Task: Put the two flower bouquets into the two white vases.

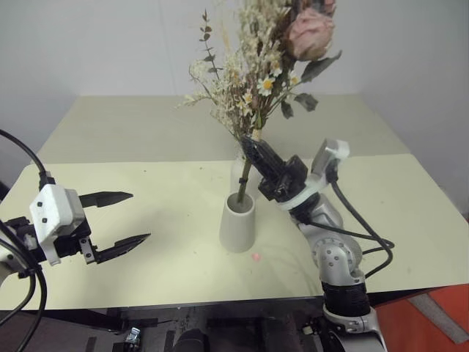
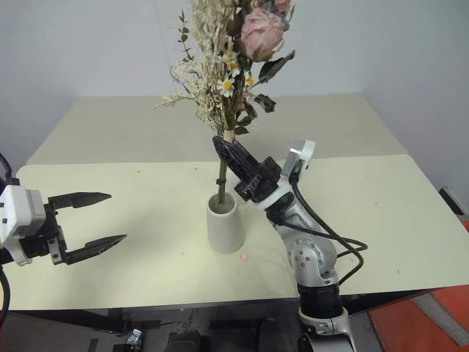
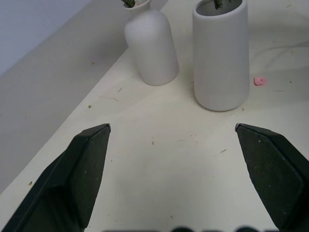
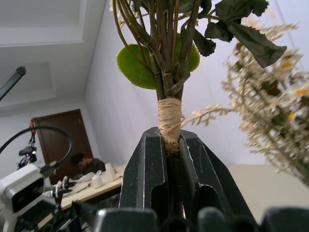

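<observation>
My right gripper (image 1: 250,147) is shut on one flower bouquet (image 1: 282,51) just under its twine wrap (image 4: 169,118). That bouquet stands nearly upright, and its thin stems reach down into the mouth of the tapered white vase (image 1: 238,224) at the table's middle. Right behind it stands the rounded bottle vase (image 3: 151,46), with green stems in its neck. A second bunch with daisies (image 4: 273,96) shows beside the held one. My left gripper (image 1: 139,216) hangs open and empty to the left of both vases, well apart from them.
A small pink scrap (image 1: 256,256) lies on the cream table (image 1: 146,271) just in front of the tapered vase. A second table (image 1: 132,125) adjoins at the back. The right arm's cables (image 1: 366,242) trail over the table's right part. A person (image 4: 87,162) sits far off.
</observation>
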{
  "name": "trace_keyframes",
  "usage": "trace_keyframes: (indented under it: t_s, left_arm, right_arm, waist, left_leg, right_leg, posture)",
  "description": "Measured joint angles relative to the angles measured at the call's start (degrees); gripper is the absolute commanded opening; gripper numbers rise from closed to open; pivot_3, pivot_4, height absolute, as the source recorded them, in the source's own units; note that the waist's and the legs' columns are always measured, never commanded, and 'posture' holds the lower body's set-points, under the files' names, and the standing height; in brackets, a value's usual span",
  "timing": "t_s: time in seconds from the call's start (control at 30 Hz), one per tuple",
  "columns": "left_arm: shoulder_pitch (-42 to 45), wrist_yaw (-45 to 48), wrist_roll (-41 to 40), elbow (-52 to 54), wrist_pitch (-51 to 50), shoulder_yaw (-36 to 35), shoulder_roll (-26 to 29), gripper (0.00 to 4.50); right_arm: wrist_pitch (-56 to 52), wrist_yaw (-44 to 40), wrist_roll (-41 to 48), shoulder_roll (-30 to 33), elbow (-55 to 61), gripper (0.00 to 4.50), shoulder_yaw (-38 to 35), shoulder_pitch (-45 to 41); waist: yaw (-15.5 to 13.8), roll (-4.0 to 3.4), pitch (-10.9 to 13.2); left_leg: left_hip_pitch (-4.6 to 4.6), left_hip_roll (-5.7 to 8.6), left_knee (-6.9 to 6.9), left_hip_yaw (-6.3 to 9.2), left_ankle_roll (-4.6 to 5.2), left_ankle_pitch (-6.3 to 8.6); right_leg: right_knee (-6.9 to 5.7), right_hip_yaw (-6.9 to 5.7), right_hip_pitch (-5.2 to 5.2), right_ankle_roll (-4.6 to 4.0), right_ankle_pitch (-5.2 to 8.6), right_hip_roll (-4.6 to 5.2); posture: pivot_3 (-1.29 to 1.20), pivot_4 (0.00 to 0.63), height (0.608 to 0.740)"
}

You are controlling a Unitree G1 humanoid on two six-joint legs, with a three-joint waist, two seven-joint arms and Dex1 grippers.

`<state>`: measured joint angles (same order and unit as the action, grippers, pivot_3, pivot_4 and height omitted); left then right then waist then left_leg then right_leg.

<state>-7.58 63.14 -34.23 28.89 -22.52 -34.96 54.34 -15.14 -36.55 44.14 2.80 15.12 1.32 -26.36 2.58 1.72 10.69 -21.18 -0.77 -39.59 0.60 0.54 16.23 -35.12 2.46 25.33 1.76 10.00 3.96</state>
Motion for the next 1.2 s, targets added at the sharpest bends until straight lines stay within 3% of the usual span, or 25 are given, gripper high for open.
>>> trace_keyframes:
  t_s: [0.23,0.5,0.67,0.93,1.13,1.2]
  left_arm:
    - [0.0,-0.1,0.0,0.0,0.0,0.0,0.0,4.5]
    - [0.0,-0.2,0.1,0.0,0.0,0.0,0.0,4.5]
    - [0.4,-0.1,0.1,-0.1,0.0,0.4,0.1,4.5]
    - [2.4,0.2,0.3,-1.3,0.1,2.6,0.6,4.5]
    - [2.6,0.5,0.6,-2.3,0.2,2.7,0.7,4.5]
    - [2.5,0.5,0.9,-2.3,0.7,2.8,0.7,4.5]
  right_arm:
    - [3.2,-2.4,-4.5,-0.5,-0.9,0.13,2.4,2.7]
    - [6.1,-4.8,-7.6,-1.5,-2.2,2.86,4.0,5.0]
    - [6.1,-6.7,-7.9,1.4,-1.4,4.47,4.1,8.3]
    - [6.0,-11.5,-8.0,12.8,1.9,4.47,0.9,13.7]
    - [4.9,-18.1,-5.2,26.1,1.9,4.47,-8.7,17.1]
    - [5.0,-23.9,-3.8,32.2,1.5,4.47,-12.4,18.8]
  waist:
    - [0.0,0.0,0.0]
    - [0.0,0.0,0.0]
    - [-0.1,0.0,0.0]
    - [-0.3,0.02,0.0]
    - [-0.3,0.04,0.0]
    - [-0.3,0.03,0.0]
  left_leg:
    - [0.0,-0.01,0.0,0.0,-0.01,0.01]
    - [0.02,-0.04,0.0,0.0,-0.03,0.01]
    - [0.02,-0.03,-0.01,0.0,-0.03,0.02]
    - [0.05,-0.02,-0.01,0.0,-0.04,0.02]
    - [0.1,-0.04,-0.02,-0.03,-0.03,0.02]
    - [0.09,-0.05,-0.01,-0.04,-0.02,0.03]
  right_leg:
    - [0.01,0.0,0.01,-0.01,0.01,-0.02]
    - [0.0,0.0,0.0,-0.02,0.01,-0.05]
    - [0.0,0.0,-0.02,-0.03,0.02,-0.05]
    - [0.04,-0.01,-0.09,-0.04,0.04,-0.05]
    - [0.05,0.01,-0.16,-0.02,0.06,-0.09]
    - [0.08,0.02,-0.19,0.03,0.12,-0.1]
  posture:
    - [0.0,0.15,0.74]
    - [0.0,0.15,0.74]
    - [0.0,0.15,0.74]
    - [0.0,0.15,0.74]
    - [0.0,0.15,0.74]
    - [0.0,0.15,0.74]
